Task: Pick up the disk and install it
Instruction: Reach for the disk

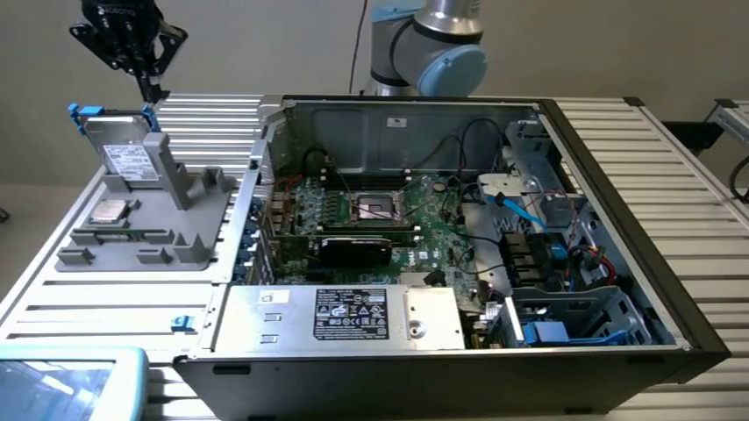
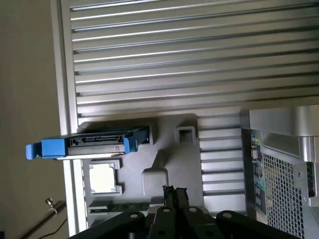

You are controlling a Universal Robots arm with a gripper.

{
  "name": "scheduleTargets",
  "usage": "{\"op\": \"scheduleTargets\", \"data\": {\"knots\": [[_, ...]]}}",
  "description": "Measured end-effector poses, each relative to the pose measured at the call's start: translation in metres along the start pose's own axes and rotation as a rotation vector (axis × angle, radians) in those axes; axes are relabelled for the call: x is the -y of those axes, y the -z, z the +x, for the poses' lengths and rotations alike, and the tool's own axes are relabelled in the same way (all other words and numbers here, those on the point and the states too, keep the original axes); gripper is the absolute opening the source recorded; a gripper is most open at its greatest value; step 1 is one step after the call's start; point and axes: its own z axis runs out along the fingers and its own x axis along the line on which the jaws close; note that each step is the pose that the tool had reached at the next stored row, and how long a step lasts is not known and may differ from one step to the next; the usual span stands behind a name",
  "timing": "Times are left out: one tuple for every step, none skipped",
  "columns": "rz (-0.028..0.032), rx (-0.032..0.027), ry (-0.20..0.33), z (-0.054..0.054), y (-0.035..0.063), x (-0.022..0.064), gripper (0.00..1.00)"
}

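The jaws are sitting pressed together with nothing between them, at the tip of the black two-fingered gripper. The gripper is hanging in the air near the back corner of the table on the exterior view's left.

Just below it, and not touching it, the flat rectangular silver-grey metal disk with a white printed label and bright blue plastic rails is standing upright on edge. It is leaning in its slot at the far end of the moulded grey plastic fixture tray. In the exterior view the fingertips are hovering close to the disk's upper blue tab on that view's right. In the wrist view the disk is showing edge-on, a little apart from the fingertips.

The small square silver processor chip is lying flat in its recess on the same tray, in front of the disk. A thin green memory stick is resting nearer the tray's front edge.

The tray is sitting on the ribbed silver aluminium table. Beside it, toward the exterior view's right, the large black open computer case is lying on its side. Inside, the green motherboard is showing, and the large silver box with a black label is sitting at the case's near edge. The arm's silver and pale blue joint is rising behind the case.
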Motion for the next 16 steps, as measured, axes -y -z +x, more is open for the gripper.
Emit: {"op": "scheduleTargets", "data": {"knots": [[0.0,0.0001,0.0,0.005,-0.001,-0.001,0.11],[0.0,0.0011,0.0,0.008,-0.002,-0.002,0.11],[-0.0001,0.003,0.0,0.011,-0.0028,-0.0031,0.11],[-0.0002,0.0067,0.0,0.014,-0.0035,-0.0043,0.11],[-0.0005,0.0129,0.0,0.016,-0.0043,-0.0054,0.11],[-0.0004,0.0205,0.0,0.017,-0.0047,-0.0066,0.11],[-0.0005,0.0315,0.0,0.018,-0.005,-0.0081,0.11],[-0.0009,0.0423,0.0,0.019,-0.0052,-0.0095,0.11],[-0.0013,0.0489,0.0,0.021,-0.0053,-0.0107,0.11],[-0.0014,0.0499,0.0,0.022,-0.0054,-0.0109,0.11],[-0.0014,0.0499,0.0,0.022,-0.0054,-0.0109,0.11],[-0.0014,0.0501,0.0,0.023,-0.0055,-0.0116,0.11],[-0.0014,0.05,0.0,0.027,-0.0056,-0.0131,0.11],[-0.0012,0.05,0.0,0.03,-0.0059,-0.0146,0.11],[-0.0011,0.05,0.0,0.034,-0.0061,-0.0161,0.11],[-0.0009,0.05,0.0,0.037,-0.0065,-0.0176,0.11]]}}
